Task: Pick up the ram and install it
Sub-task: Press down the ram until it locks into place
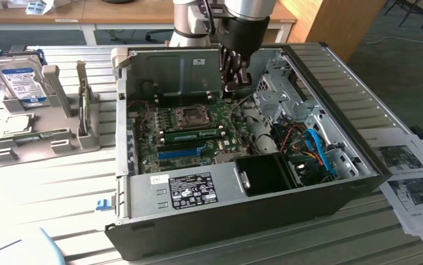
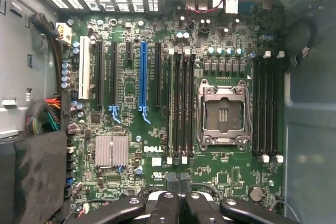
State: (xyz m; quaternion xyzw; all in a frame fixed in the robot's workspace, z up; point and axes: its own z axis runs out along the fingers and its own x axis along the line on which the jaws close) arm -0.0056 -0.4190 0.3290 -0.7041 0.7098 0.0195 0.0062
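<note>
Gripper (image 1: 231, 84): fingers closed together, nothing held, poised over the motherboard (image 1: 219, 148) inside the open computer case (image 1: 219, 226) | ram (image 1: 194, 133): sat upright in a memory slot just beside the CPU socket (image 1: 193, 115), apart from the gripper.

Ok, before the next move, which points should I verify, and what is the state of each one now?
1. Black metal pincer shut: ok.
2. Pincer holds nothing: ok.
3. Long thin green circuit-board ram stands on the green motherboard, beside the square metal processor socket: ok.
4. Ram pressed fully down: cannot tell.
5. Pincer above the motherboard, apart from the ram: ok.
</note>
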